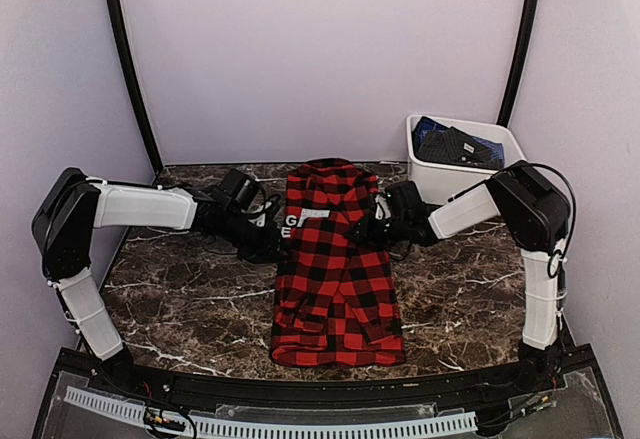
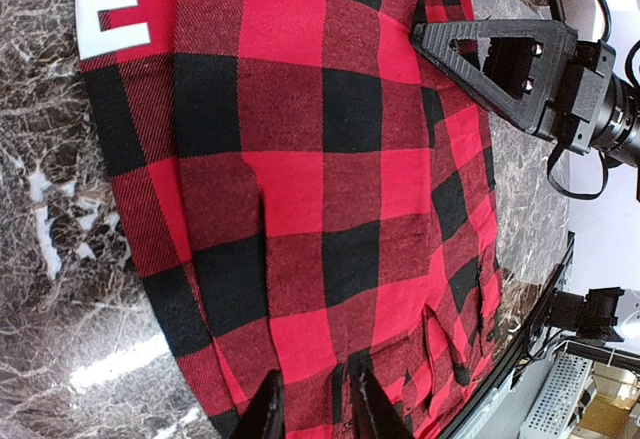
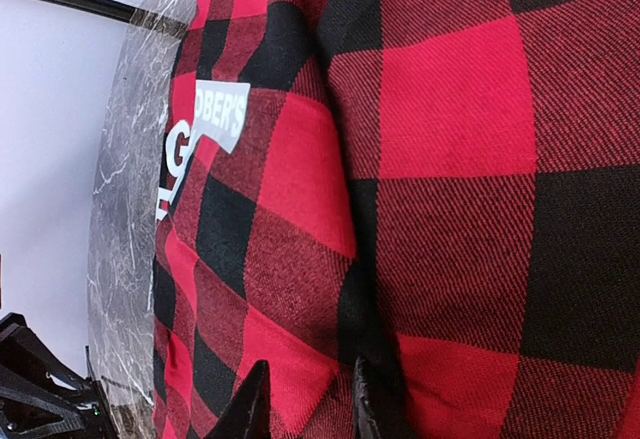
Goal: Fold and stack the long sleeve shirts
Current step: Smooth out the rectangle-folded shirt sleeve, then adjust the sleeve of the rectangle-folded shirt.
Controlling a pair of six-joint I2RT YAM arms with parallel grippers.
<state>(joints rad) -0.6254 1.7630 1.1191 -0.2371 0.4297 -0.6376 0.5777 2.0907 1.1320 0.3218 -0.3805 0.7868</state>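
Containers first: there's only one, a white plastic tub (image 1: 425,174) at the back right corner of the marble table (image 1: 180,299). It's got some dark cloth (image 1: 458,146) in it, navy to black, and I can't tell what sort of garment that is.

The red-and-black check shirt (image 1: 335,269) isn't in the tub. It's out in the middle of the table, lying as a long narrow strip running from the back wall toward my bases, not touching the tub.

Writing-wise, there's a white label (image 3: 225,114) up toward the far end that reads "OBER'S", and that's all of it that shows. Right by it, at the shirt's left edge, are big white letters: a "G" (image 3: 178,159) and an "E" (image 2: 110,9). Nothing else is readable.

My left gripper (image 2: 318,414) is at the shirt's left edge, fingers part open above the check cloth with nothing pinched between them. My right gripper (image 3: 305,409) is part open and empty too, on the right edge, directly across, both about level with the label.
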